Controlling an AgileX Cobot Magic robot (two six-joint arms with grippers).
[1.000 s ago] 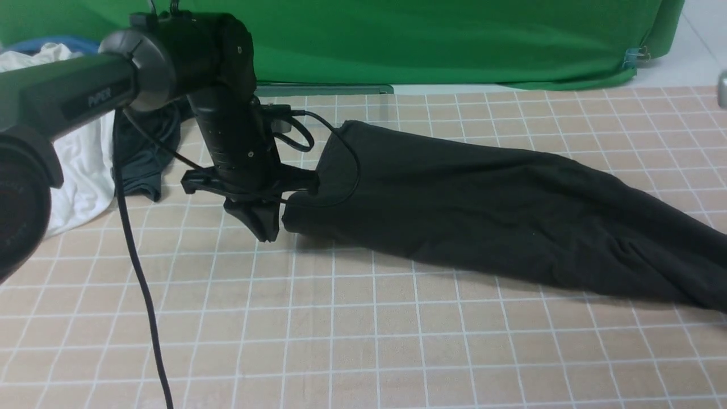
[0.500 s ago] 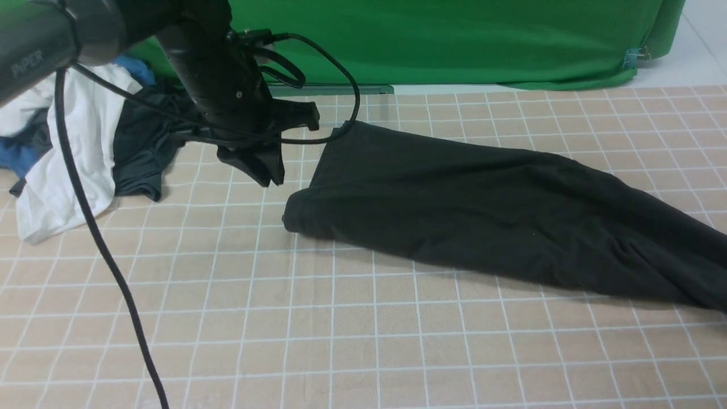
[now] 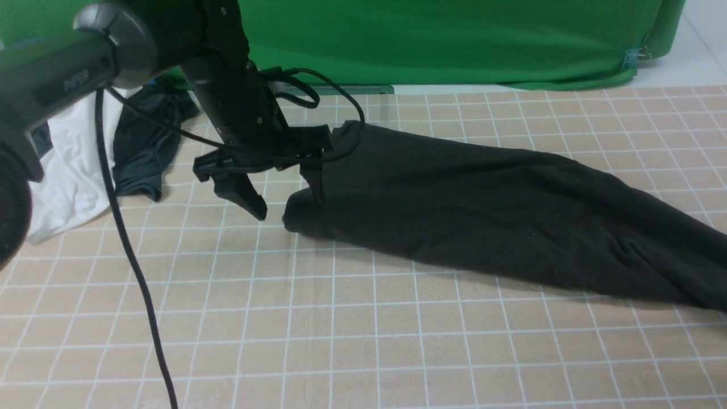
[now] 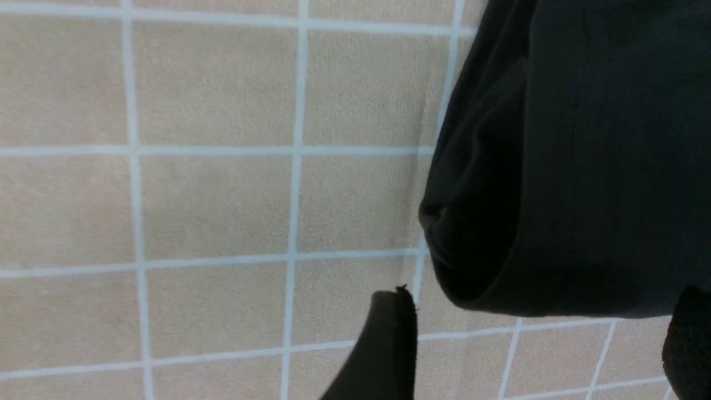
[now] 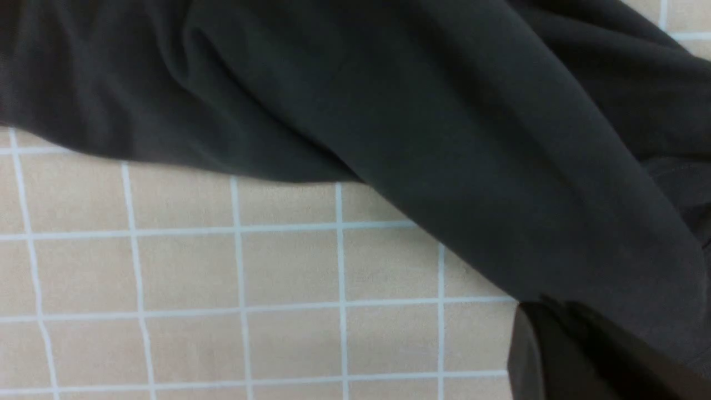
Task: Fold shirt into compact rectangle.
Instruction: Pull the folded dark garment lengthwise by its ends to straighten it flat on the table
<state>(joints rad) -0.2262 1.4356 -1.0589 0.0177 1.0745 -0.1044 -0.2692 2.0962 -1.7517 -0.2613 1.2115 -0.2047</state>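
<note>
The black shirt (image 3: 483,210) lies as a long folded strip across the checked table cover, from the left middle to the right edge of the front view. My left gripper (image 3: 288,207) hangs open over its left end, one finger (image 4: 391,344) above bare cloth, the other finger (image 4: 689,344) by the shirt (image 4: 583,155), nothing held. My right gripper (image 5: 555,339) is outside the front view. In the right wrist view its fingers are together at the edge of the shirt (image 5: 444,122), held above the fabric.
A white garment (image 3: 74,165) and a smaller dark grey garment (image 3: 142,153) are heaped at the back left. A green backdrop (image 3: 454,40) closes the far side. The left arm's black cable (image 3: 136,272) trails down over the checked table cover (image 3: 363,341).
My left gripper rose empty from beside the shirt's left end, came back down over that end, and its jaws spread wide. The shirt has stayed flat.
</note>
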